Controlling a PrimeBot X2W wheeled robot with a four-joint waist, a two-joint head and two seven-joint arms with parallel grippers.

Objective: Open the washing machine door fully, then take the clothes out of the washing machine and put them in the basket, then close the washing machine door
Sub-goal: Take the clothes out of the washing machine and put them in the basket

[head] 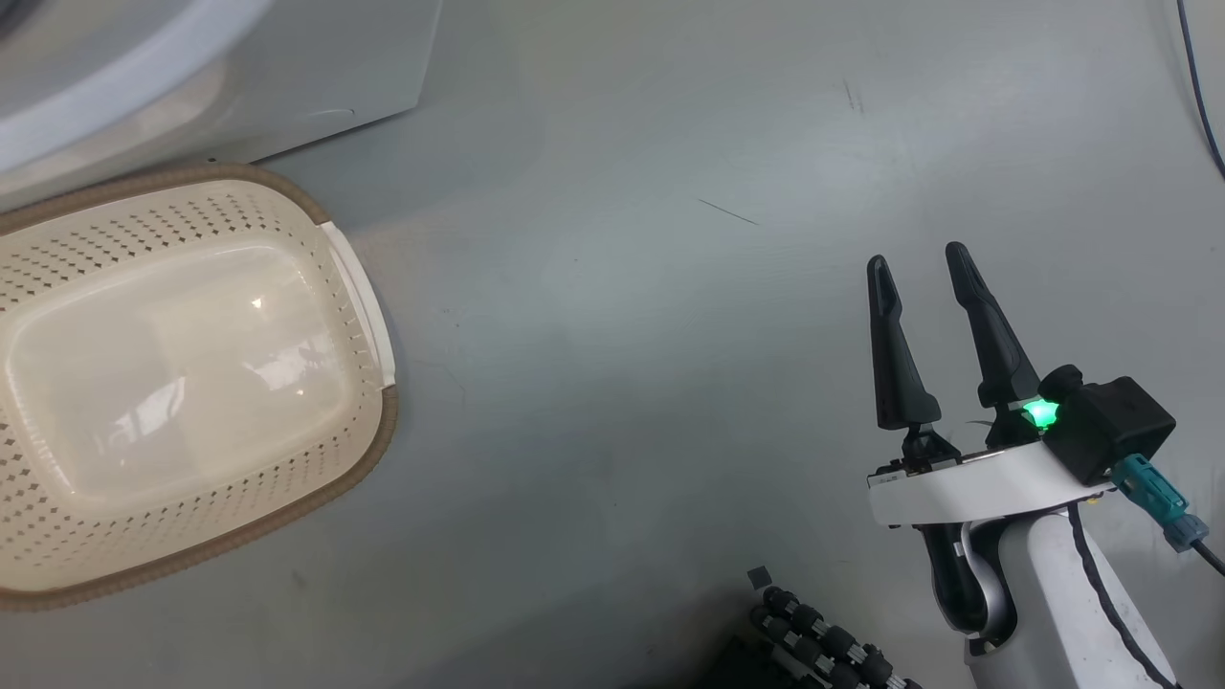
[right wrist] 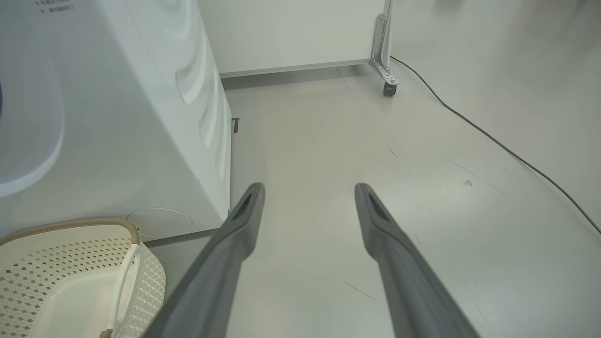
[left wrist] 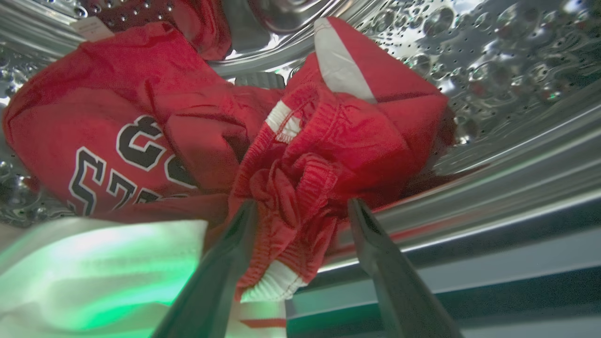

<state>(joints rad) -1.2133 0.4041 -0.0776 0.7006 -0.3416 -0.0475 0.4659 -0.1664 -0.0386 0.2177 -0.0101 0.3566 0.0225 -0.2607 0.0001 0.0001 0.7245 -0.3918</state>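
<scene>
Left wrist view: left gripper (left wrist: 301, 203), fingers spread, reaches into the washing machine (left wrist: 493, 70) and straddles the bunched clothes (left wrist: 328, 141), seemingly poised to pinch. Head view: right gripper (head: 917, 255), likewise spread and holding nothing, hovers above the floor; the basket (head: 57, 258) waits beside the machine, probably for a short transfer.

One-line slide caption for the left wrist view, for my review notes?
Open left gripper straddling a bunched fold of the red clothes inside the washing machine's perforated steel drum.

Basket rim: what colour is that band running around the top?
The basket rim is brown with a woven look, above cream perforated walls. The head view shows it best.
</scene>
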